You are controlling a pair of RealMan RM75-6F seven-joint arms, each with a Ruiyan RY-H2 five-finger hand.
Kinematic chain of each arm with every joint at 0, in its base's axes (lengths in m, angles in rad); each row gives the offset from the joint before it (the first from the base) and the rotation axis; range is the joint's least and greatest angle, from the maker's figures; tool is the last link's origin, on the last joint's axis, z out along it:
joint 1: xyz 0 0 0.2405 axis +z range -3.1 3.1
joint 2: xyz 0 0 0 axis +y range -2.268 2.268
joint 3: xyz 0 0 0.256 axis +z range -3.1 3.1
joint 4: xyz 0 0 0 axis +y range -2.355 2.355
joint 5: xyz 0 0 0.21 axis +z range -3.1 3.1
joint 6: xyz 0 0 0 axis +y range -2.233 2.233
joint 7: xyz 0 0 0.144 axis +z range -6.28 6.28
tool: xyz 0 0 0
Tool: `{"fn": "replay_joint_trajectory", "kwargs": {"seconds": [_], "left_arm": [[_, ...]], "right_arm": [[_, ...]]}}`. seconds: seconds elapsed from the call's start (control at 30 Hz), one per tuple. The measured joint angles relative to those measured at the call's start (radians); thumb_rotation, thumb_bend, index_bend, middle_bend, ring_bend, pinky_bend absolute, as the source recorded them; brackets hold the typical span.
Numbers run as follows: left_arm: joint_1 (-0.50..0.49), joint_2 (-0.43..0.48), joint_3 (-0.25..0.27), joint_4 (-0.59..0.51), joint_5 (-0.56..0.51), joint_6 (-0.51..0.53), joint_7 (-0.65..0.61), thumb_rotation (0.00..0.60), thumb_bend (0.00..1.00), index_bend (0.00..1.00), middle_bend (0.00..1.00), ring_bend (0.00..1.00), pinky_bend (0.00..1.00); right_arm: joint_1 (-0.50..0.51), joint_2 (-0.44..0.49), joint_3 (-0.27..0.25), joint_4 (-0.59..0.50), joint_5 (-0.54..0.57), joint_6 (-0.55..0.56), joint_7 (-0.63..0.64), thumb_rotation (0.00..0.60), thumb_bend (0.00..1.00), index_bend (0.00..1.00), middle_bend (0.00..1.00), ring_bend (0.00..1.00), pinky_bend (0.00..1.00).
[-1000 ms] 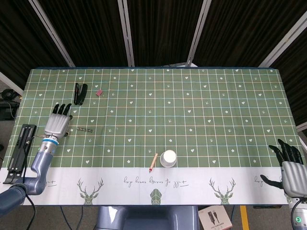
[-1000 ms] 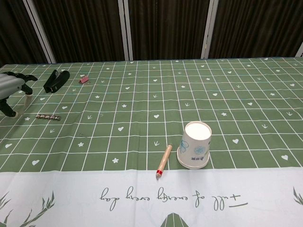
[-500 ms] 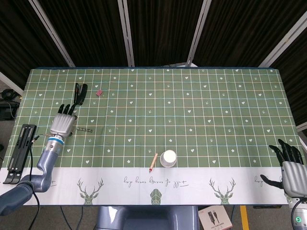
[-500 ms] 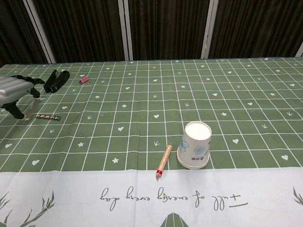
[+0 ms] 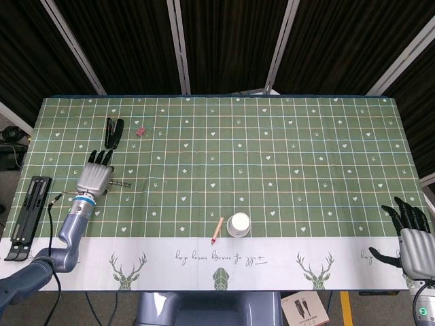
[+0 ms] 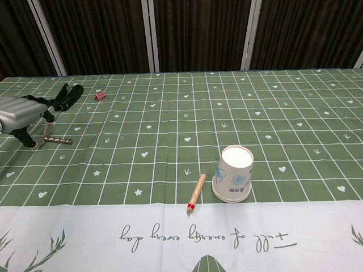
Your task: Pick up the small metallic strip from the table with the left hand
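The small metallic strip (image 5: 121,184) (image 6: 60,140) lies flat on the green checked cloth at the table's left side. My left hand (image 5: 95,178) (image 6: 21,111) hovers just left of it, palm down with fingers spread and nothing held. In the chest view its fingertips (image 6: 49,120) hang over the strip's left end and the thumb points down to the cloth beside it. Whether a finger touches the strip I cannot tell. My right hand (image 5: 411,234) hovers open at the table's near right corner, seen only in the head view.
A black stapler-like object (image 5: 113,132) (image 6: 67,95) and a small pink clip (image 5: 141,131) (image 6: 101,96) lie behind the strip. An upturned paper cup (image 5: 238,224) (image 6: 233,173) and a pencil (image 5: 217,230) (image 6: 196,192) sit near the front edge. A black stand (image 5: 27,214) lies on the table's left edge.
My left hand has moved slightly right and down, from just left of the strip to right over its left end. The strip and the right hand have stayed put.
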Motion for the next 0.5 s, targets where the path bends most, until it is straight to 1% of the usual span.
{"fn": "replay_joint_trajectory", "kwargs": {"seconds": [0.1,0.17,0.27,0.5], "left_arm": [[-0.002,-0.006,0.0,0.004,-0.001,-0.001,0.002,0.6,0.32,0.54,0.0,0.0,0.0],[-0.002,-0.01,0.0,0.007,-0.002,-0.002,0.003,0.6,0.33,0.57,0.0,0.0,0.0],[-0.002,-0.014,0.001,0.01,-0.005,-0.004,0.004,0.6,0.36,0.62,0.0,0.0,0.0],[0.002,-0.009,0.004,0.0,0.012,0.027,-0.003,0.6,0.37,0.63,0.0,0.0,0.0]], "right_arm": [[0.0,-0.001,0.001,0.001,-0.001,0.003,-0.001,0.6,0.07,0.17,0.0,0.0,0.0],[-0.001,-0.001,0.001,0.001,0.0,0.004,0.0,0.6,0.07,0.17,0.0,0.0,0.0],[-0.002,0.0,0.002,0.001,0.001,0.005,0.0,0.6,0.07,0.17,0.0,0.0,0.0],[-0.004,-0.001,0.003,0.0,-0.002,0.013,-0.001,0.6,0.07,0.17,0.0,0.0,0.0]]}}
